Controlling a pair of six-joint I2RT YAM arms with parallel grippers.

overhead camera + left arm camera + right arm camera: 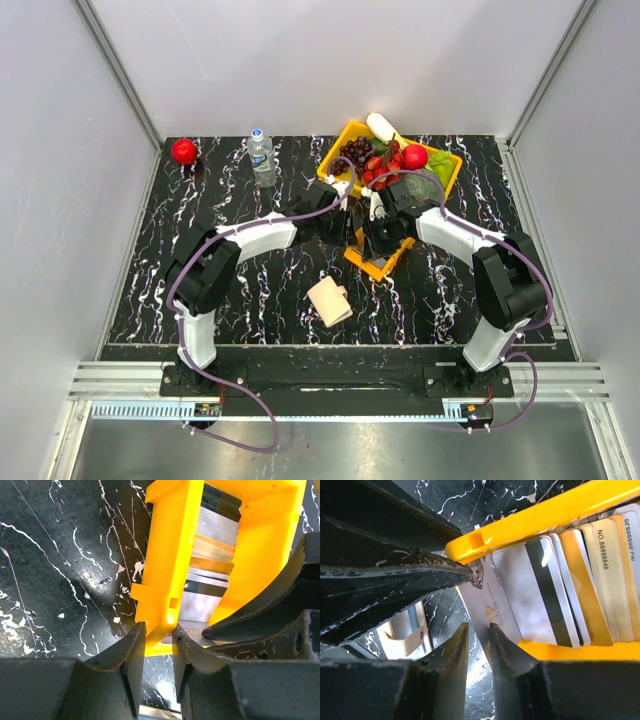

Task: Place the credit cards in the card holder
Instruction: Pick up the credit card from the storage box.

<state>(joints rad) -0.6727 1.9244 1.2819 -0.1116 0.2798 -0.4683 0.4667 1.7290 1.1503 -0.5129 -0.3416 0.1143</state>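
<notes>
Several credit cards (545, 590) stand stacked on edge in the small orange tray (372, 266); they also show in the left wrist view (212, 535). My left gripper (159, 640) is shut on the tray's wall (165, 570) at its corner. My right gripper (479, 632) stands at the tray's other side, jaws a narrow gap apart. One silvery card (482, 607) sticks out of the tray between them, against the right finger. The tan card holder (329, 300) lies folded on the table in front of the tray, apart from both grippers.
A large yellow tray (351, 130) with grapes, an apple and other fruit stands behind the arms. A water bottle (262, 158) stands at the back left of centre and a red apple (184, 151) at the far left corner. Black marble tabletop (250, 290).
</notes>
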